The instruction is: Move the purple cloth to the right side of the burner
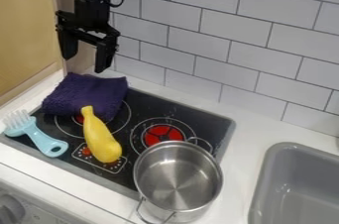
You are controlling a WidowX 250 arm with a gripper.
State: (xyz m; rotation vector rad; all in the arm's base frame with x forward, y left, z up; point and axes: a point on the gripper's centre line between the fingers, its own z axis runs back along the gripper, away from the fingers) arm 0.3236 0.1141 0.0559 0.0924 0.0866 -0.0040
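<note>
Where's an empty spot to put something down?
White counter is bare between the stove and the gray sink. Black glass is bare behind the right-hand burner, too. The stove's left side is crowded: purple cloth, yellow squash, blue brush. The pot crowds the front right.

No words, brands, numbers or signs can be read; small pale marks on the stove panel (111, 168) are illegible.

One light-blue toothed utensil (44, 140) lies at lower left, one yellow squash (100, 139) left of centre, one two-handled steel pot (149, 173) at lower centre, one grey sink (291, 146) at lower right, pale wall tiles (255, 39) at upper right.
</note>
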